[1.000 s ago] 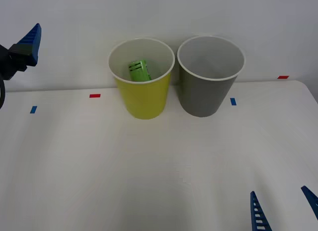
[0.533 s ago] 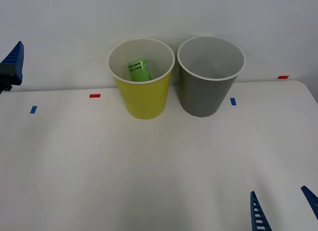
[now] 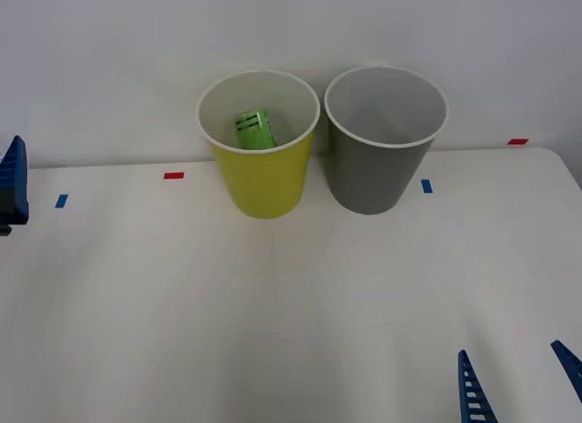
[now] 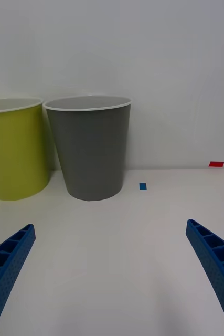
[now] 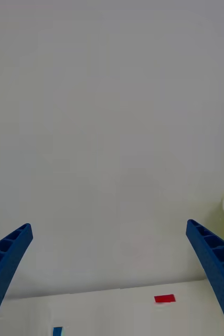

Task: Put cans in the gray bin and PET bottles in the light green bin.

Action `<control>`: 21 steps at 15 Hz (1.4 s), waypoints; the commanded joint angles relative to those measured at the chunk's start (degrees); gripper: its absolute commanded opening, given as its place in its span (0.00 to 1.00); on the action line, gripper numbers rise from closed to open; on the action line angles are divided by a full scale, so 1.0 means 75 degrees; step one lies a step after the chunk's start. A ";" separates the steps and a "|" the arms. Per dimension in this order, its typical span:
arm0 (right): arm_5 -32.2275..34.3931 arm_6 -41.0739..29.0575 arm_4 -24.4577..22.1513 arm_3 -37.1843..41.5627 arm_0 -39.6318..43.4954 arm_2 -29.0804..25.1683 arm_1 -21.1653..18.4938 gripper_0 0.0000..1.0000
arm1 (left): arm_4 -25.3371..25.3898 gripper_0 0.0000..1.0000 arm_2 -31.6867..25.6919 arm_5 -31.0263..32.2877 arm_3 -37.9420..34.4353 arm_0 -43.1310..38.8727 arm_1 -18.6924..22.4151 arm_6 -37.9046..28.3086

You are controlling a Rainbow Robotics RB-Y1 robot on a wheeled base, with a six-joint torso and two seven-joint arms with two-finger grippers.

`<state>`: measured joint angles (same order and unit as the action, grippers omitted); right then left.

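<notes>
The green bottle (image 3: 255,129) lies inside the light green bin (image 3: 264,182), which stands touching the gray bin (image 3: 377,173) at the table's (image 3: 273,305) far edge. Left gripper (image 5: 112,273) hangs at the left edge, fingers apart; right gripper (image 4: 112,273) sits low near the front, fingers apart too

Two bins, one light green bin (image 3: 264,177) and one gray bin (image 3: 373,173), one PET bottle (image 3: 254,129) inside the light green one, two red tape marks (image 3: 173,176), two blue tape marks (image 3: 426,186), two grippers, left gripper (image 5: 112,273) and right gripper (image 4: 109,268)

Bins (image 3: 259,182) block rear (table (image 3: 273,323) front open).
</notes>
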<state>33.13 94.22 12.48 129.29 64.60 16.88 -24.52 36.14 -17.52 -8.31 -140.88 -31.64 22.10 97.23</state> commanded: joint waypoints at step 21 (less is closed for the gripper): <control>0.0000 0.0000 0.0000 0.0000 0.0000 0.0000 0.0000 1.00 | -0.2428 1.00 0.2418 0.5737 0.2835 -0.3633 0.0698 -0.1609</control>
<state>33.13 94.22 12.48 129.29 64.60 16.88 -24.52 19.59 0.64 33.00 -120.90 -57.88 28.91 85.25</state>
